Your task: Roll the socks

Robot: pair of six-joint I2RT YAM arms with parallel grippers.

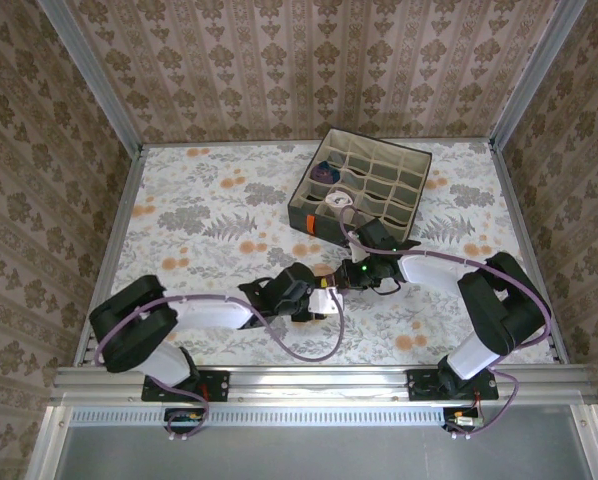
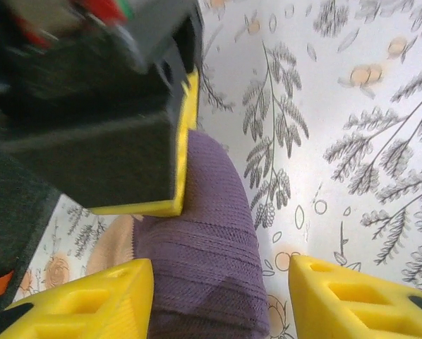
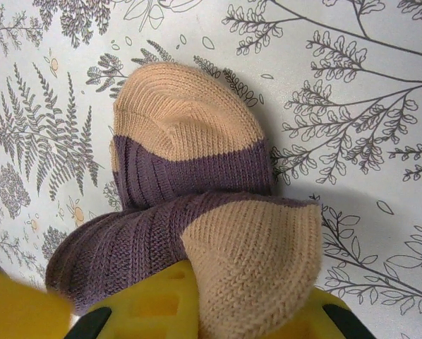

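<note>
The purple sock with tan heel (image 3: 190, 169) lies folded on the flowered table in the middle, between both arms. My right gripper (image 3: 232, 321) is shut on the sock's tan part (image 3: 260, 261), with its yellow fingers (image 3: 151, 304) at either side. In the left wrist view the sock's purple body (image 2: 204, 240) runs between the fingers of my left gripper (image 2: 221, 300), which stands open astride it; the left finger (image 2: 91, 300) touches the fabric. The dark purple rolled sock and the white sock (image 1: 336, 201) sit in cells of the box.
The grey fabric box (image 1: 309, 215) with beige grid cells stands just behind the grippers, at the back right of the table. My right gripper's black and yellow finger (image 2: 126, 155) hangs close above the sock in the left wrist view. Patterned walls close in the table.
</note>
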